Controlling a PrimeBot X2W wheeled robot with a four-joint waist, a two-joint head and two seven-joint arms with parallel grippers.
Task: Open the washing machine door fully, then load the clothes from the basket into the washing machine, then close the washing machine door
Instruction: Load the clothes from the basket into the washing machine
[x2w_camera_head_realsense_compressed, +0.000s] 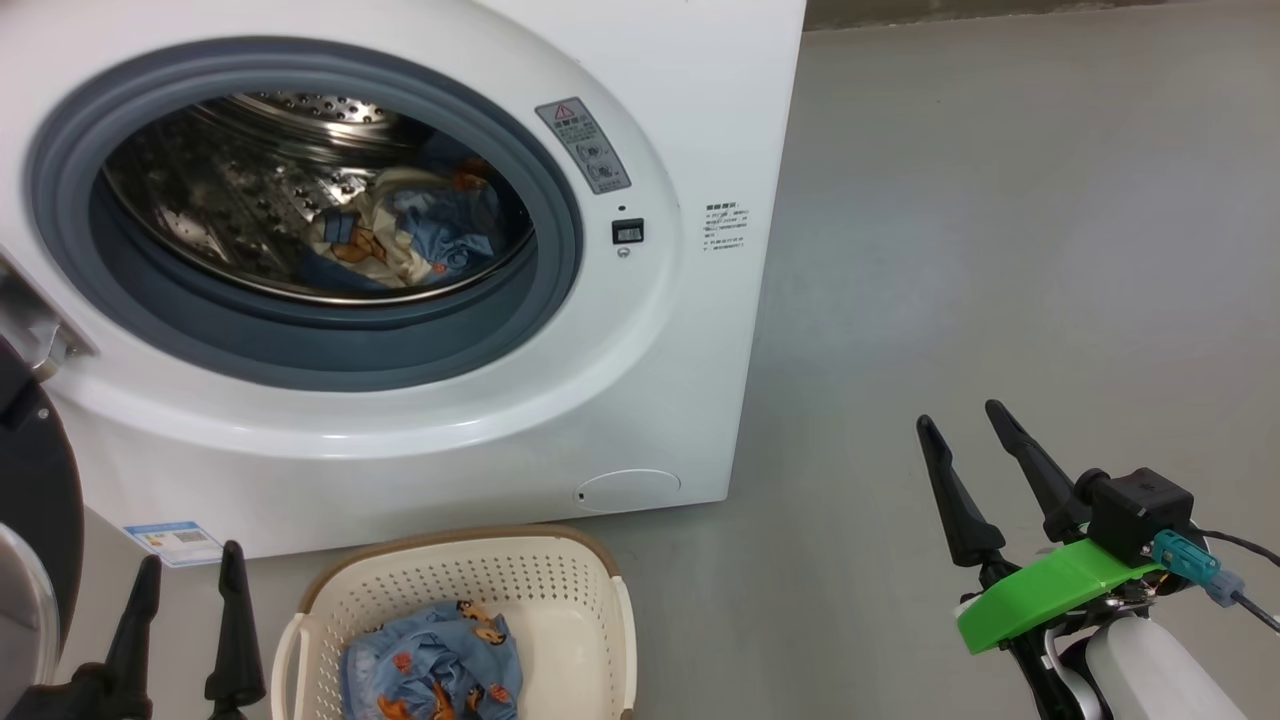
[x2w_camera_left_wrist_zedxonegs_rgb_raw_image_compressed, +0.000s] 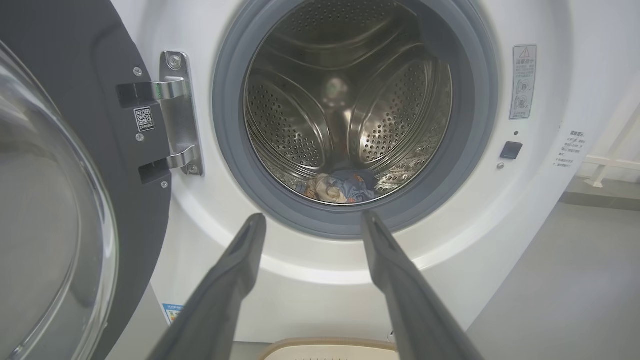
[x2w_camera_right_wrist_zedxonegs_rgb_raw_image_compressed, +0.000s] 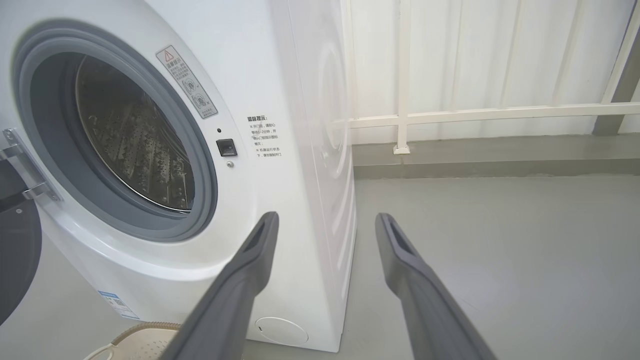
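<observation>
The white washing machine (x2w_camera_head_realsense_compressed: 640, 380) stands before me with its door (x2w_camera_left_wrist_zedxonegs_rgb_raw_image_compressed: 45, 210) swung wide open to the left, black rim and glass bowl showing. Light-blue and cream clothes (x2w_camera_head_realsense_compressed: 400, 235) lie at the bottom of the steel drum (x2w_camera_left_wrist_zedxonegs_rgb_raw_image_compressed: 345, 105). More light-blue clothes (x2w_camera_head_realsense_compressed: 432, 665) with orange figures sit in the cream basket (x2w_camera_head_realsense_compressed: 560, 575) on the floor below the opening. My left gripper (x2w_camera_head_realsense_compressed: 190, 565) is open and empty, left of the basket. My right gripper (x2w_camera_head_realsense_compressed: 965, 425) is open and empty over the floor, right of the machine.
Grey floor (x2w_camera_head_realsense_compressed: 1000, 250) stretches to the right of the machine. A white railing (x2w_camera_right_wrist_zedxonegs_rgb_raw_image_compressed: 475, 112) and pale wall stand behind. The steel door hinge (x2w_camera_left_wrist_zedxonegs_rgb_raw_image_compressed: 177, 112) sits at the opening's left. A round cap (x2w_camera_head_realsense_compressed: 628, 490) and a blue label sticker (x2w_camera_head_realsense_compressed: 172, 540) mark the machine's lower front.
</observation>
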